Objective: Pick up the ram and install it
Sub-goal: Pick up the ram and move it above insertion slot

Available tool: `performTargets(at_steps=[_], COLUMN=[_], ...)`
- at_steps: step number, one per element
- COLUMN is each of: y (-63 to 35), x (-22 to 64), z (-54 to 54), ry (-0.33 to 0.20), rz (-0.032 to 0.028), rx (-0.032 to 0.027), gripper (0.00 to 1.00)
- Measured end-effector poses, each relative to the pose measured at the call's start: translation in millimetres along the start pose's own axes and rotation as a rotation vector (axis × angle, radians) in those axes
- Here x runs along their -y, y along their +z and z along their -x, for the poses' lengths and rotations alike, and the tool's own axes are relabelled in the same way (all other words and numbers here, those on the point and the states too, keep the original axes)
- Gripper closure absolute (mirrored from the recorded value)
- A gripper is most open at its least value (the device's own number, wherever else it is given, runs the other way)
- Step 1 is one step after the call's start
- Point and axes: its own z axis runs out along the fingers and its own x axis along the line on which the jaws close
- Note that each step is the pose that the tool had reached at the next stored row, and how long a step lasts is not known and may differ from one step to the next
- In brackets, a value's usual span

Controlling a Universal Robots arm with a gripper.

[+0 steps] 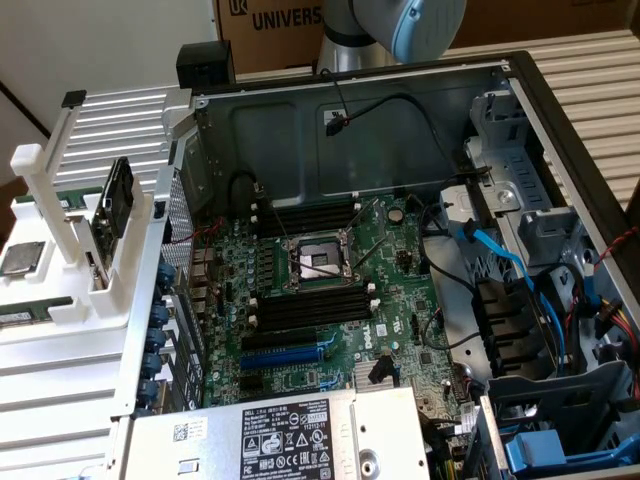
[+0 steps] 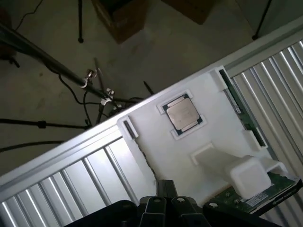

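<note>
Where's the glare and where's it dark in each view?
Exterior view: white fixture at the exterior view's left is nearly blown out, motherboard sits shaded inside the case. Wrist view: white fixture bright, floor behind it dim, gripper a dark silhouette.

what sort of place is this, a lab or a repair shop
Most likely a robotics lab bench for computer assembly: a robot arm rises behind an open computer case with its motherboard bare, beside a white fixture holding a processor chip.
</note>
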Motion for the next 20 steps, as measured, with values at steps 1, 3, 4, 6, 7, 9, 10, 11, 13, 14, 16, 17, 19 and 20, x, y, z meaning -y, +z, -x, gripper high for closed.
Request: performTargets(at_steps=[1, 3, 4, 6, 7, 9, 10, 11, 13, 14, 16, 17, 19, 20], y=[0.2, 0.2, 0.5, 0.8, 0.9, 1.4, 1.7, 2.1, 2.8, 3.5, 4.8, 5.6, 9.1, 11.2], x=[0.0, 0.1, 0.1, 0.0, 0.1, 0.1, 0.1, 0.1, 0.2, 0.2, 0.3, 0.3, 0.1, -0.4], z=[0.0, 0.0, 0.0, 0.0, 0.0, -0.1, -0.1, -0.1, -0.1, -0.1, -0.2, -0.3, -0.6, -1.0], ry=[-0.016, -0.051, -0.069, -0.105, -0.123, -0.159, -0.178, -0.197, -0.233, -0.249, -0.275, -0.287, -0.323, -0.336], rz=[-0.0070, -0.0150, -0.0187, -0.0267, -0.0300, -0.0349, -0.0378, -0.0412, -0.0467, -0.0493, -0.0537, -0.0552, -0.0617, -0.0647], rx=[0.0033, 0.0065, 0.0081, 0.0113, 0.0126, 0.0144, 0.0156, 0.0169, 0.0189, 0.0200, 0.0215, 0.0221, 0.0245, 0.0257], gripper=[0.90, 0.90, 0.90, 0.90, 0.90, 0.90, 0.90, 0.90, 0.90, 0.90, 0.90, 0.90, 0.90, 0.90])
